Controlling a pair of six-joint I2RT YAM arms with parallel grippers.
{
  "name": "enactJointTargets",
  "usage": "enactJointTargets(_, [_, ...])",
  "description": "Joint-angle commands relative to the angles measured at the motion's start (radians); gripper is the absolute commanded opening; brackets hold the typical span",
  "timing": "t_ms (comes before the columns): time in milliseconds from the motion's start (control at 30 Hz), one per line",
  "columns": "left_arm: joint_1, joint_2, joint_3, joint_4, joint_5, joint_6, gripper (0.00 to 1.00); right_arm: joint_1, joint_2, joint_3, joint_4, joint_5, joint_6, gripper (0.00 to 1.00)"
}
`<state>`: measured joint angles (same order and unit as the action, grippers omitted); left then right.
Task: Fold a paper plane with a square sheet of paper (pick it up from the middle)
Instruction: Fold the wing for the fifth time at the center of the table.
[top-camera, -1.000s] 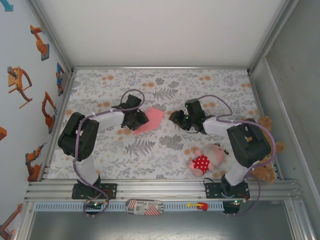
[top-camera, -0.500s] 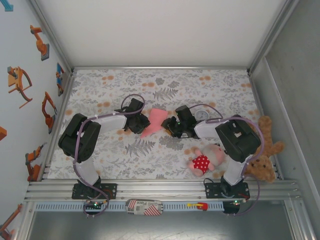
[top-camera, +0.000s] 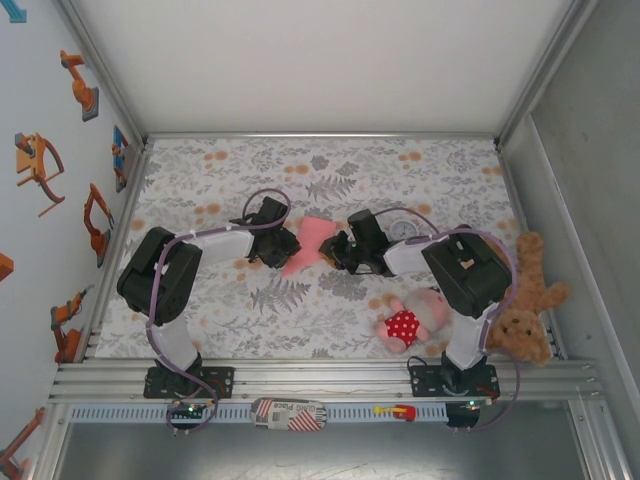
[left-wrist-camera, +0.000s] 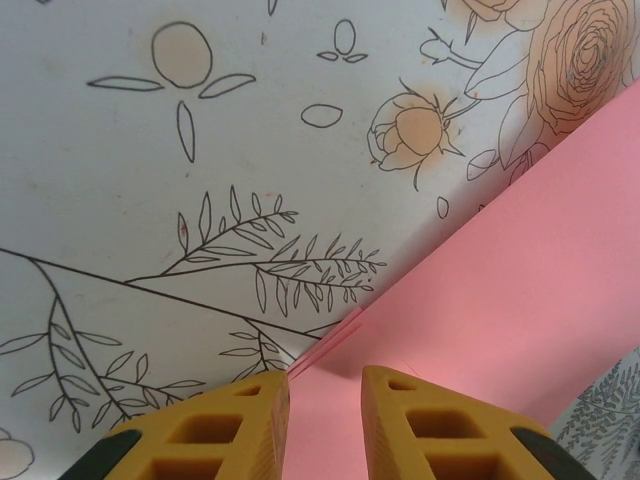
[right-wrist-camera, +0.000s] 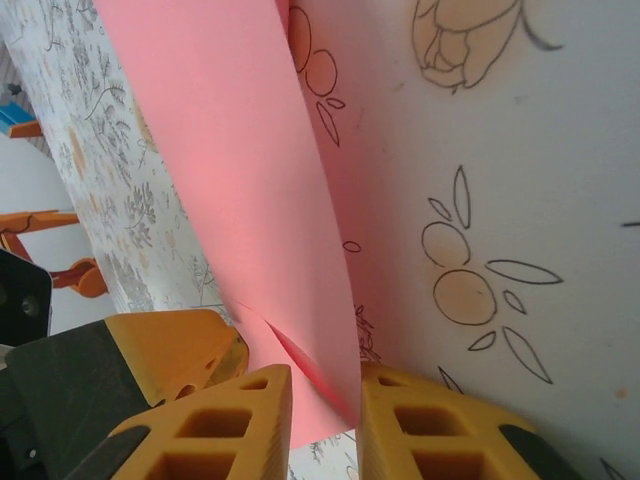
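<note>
Sheet of paper (top-camera: 312, 238): salmon-pink, folded, beyond plush doll (top-camera: 408, 322), offset left.
Left gripper (left-wrist-camera: 325, 385): jaws narrow, folded edge in gap; cannot tell if clamped.
Right gripper (right-wrist-camera: 325, 380): jaws closing on raised, curved paper edge.

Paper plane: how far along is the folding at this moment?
Early. Done: an edge of the paper is off the table, and a doubled edge by the left fingers suggests a first fold. In hand: the left fingers and the right fingers are each at one side, with the sheet bowing up between them. Left: there is no pointed dart shape yet, so the nose and wing folds remain.
</note>
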<state>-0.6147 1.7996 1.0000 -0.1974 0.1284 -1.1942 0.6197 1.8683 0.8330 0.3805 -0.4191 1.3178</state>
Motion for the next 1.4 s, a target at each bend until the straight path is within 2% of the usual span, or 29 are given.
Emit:
enactJointTargets(0, [-0.006, 0.006, -0.012, -0.092, 0.005, 0.009, 0.28, 0.006, 0.000, 0.019, 0.030, 0.000, -0.011, 0.19])
enactJointTargets(367, [0.000, -0.072, 0.034, -0.141, -0.008, 0.100, 0.34, 0.006, -0.067, 0.003, 0.026, 0.040, -0.046, 0.04])
enactJointTargets(433, [0.001, -0.101, 0.036, -0.140, -0.014, 0.163, 0.37, 0.006, -0.082, 0.003, 0.020, 0.046, -0.045, 0.00])
enactJointTargets(533, [-0.006, -0.154, 0.025, -0.129, -0.036, 0.254, 0.40, 0.005, -0.106, 0.005, 0.000, 0.056, -0.045, 0.00])
enactJointTargets(667, [-0.021, -0.231, -0.032, -0.051, -0.043, 0.392, 0.50, 0.003, -0.125, 0.016, -0.032, 0.056, -0.045, 0.00])
enactJointTargets(833, [-0.060, -0.299, -0.080, -0.021, -0.127, 0.585, 0.59, -0.006, -0.129, 0.029, -0.063, 0.040, -0.045, 0.00])
enactJointTargets(1000, [-0.070, -0.324, -0.143, 0.075, -0.082, 0.714, 0.71, -0.023, -0.129, 0.042, -0.066, 0.006, -0.027, 0.00])
enactJointTargets(1133, [-0.118, -0.316, -0.153, 0.094, -0.172, 0.824, 0.77, -0.037, -0.126, 0.052, -0.068, -0.024, -0.004, 0.00])
enactJointTargets(1233, [-0.155, -0.297, -0.155, 0.112, -0.239, 0.897, 0.77, -0.043, -0.125, 0.063, -0.081, -0.038, 0.003, 0.00])
enactJointTargets(1367, [-0.194, -0.258, -0.144, 0.140, -0.303, 0.979, 0.72, -0.048, -0.124, 0.070, -0.086, -0.051, 0.015, 0.00])
